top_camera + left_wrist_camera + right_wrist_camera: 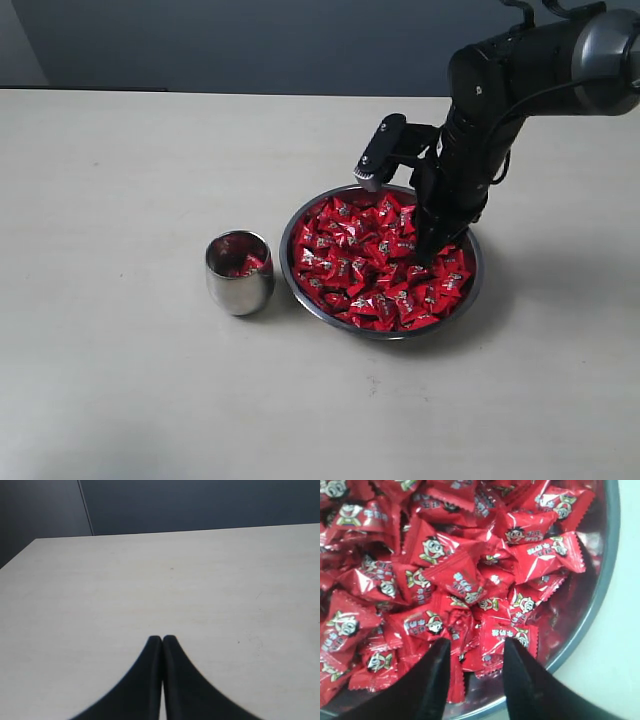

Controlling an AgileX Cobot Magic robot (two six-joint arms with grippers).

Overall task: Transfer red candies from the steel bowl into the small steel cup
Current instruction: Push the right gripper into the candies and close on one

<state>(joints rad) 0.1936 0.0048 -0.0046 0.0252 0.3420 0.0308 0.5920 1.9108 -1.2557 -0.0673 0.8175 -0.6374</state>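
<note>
**Exterior view.** The steel bowl [287, 255] stands just right of the frame's centre on a pale table [120, 380]. It is heaped with red candies [370, 270]. The small steel cup [239, 273] stands upright just left of the bowl, close to its rim but apart from it, and a few red candies lie inside it. The right gripper [432, 250] reaches down from the upper right of the frame, and its tips are above the candies in the right half of the bowl.

**Right wrist view.** The two black fingers [432, 680] of the right gripper [475, 647] are spread apart over the candies [455, 580], near the bowl's rim [600, 595]. Wrapped candies lie in the gap between the tips. Whether the fingers touch any candy cannot be told.

**Left wrist view.** The left gripper [161, 639] has its fingers pressed together and holds nothing. It hangs over bare table [225, 580], with no bowl or cup in sight.
</note>
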